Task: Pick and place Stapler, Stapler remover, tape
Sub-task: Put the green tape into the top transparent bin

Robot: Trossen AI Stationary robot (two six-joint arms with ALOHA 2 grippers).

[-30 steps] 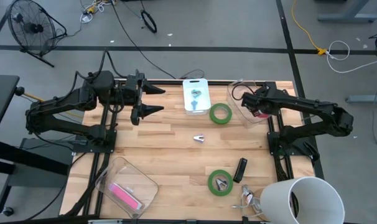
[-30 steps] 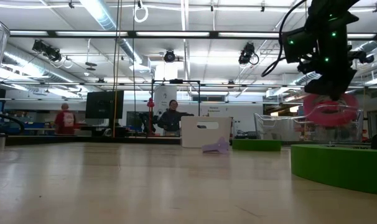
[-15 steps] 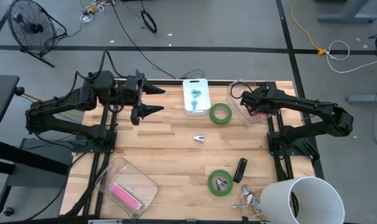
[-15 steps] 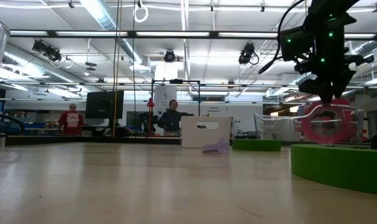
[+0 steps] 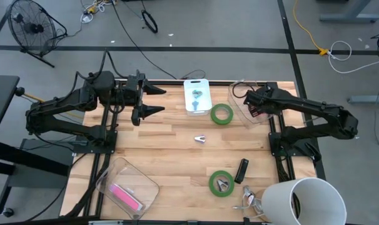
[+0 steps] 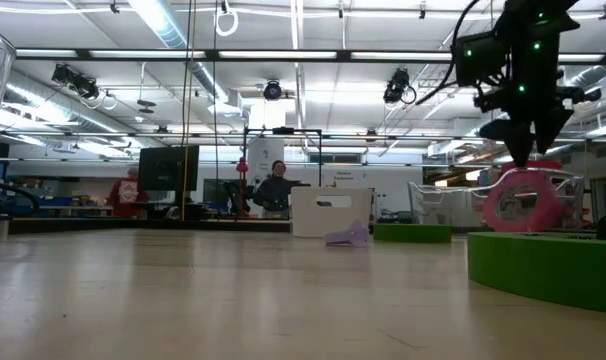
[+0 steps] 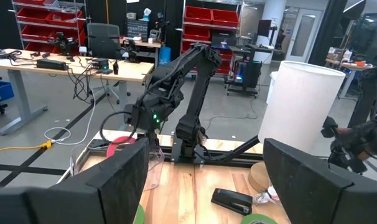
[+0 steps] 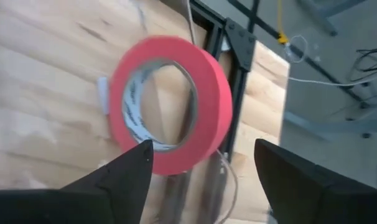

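Right gripper hangs w/ fingers spread just above the red tape roll, which stands on edge inside the clear plastic bin at the table's far right edge; only the right wrist view shows the roll free betw. the fingers, no contact. From above, two green tape rolls lie flat on the pale wood plank table, a black stapler beside the nearer one. Left gripper waits over the far left side, fingers apart.

The right end effector hangs above the upright red tape.
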